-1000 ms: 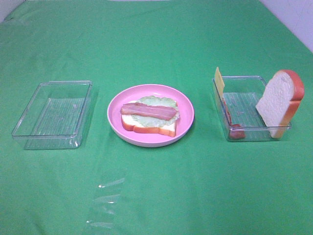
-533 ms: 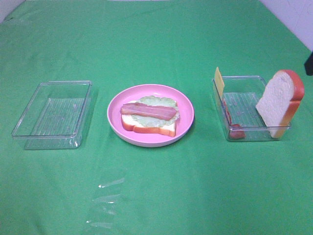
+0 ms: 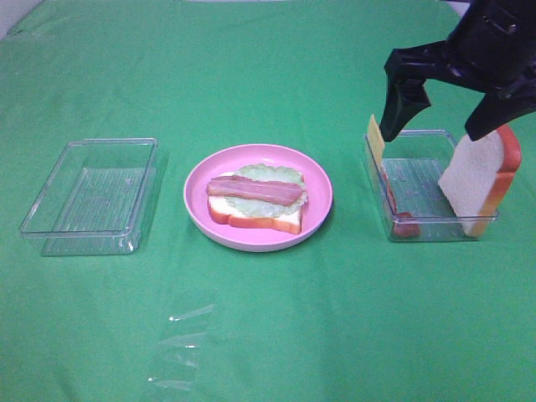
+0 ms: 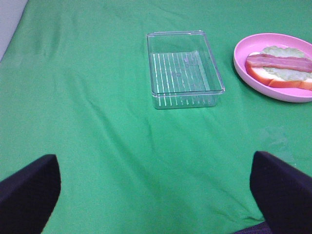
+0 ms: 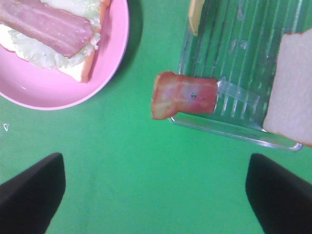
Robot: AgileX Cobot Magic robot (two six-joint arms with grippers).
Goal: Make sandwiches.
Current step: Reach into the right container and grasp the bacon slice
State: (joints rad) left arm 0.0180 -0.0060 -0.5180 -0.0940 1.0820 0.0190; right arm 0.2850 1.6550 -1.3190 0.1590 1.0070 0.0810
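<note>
The right black two-finger gripper hangs wide open, holding nothing, above the right clear ribbed plastic tray. In that tray a white bread slice with orange-brown crust stands on edge. A yellow cheese slice leans in a far corner, and a reddish bacon strip pokes over the near corner. The open sandwich of bread, lettuce and bacon lies on the round pink plate, well apart from that gripper. The left black gripper is also spread wide and holds nothing, near the left clear plastic tray.
</note>
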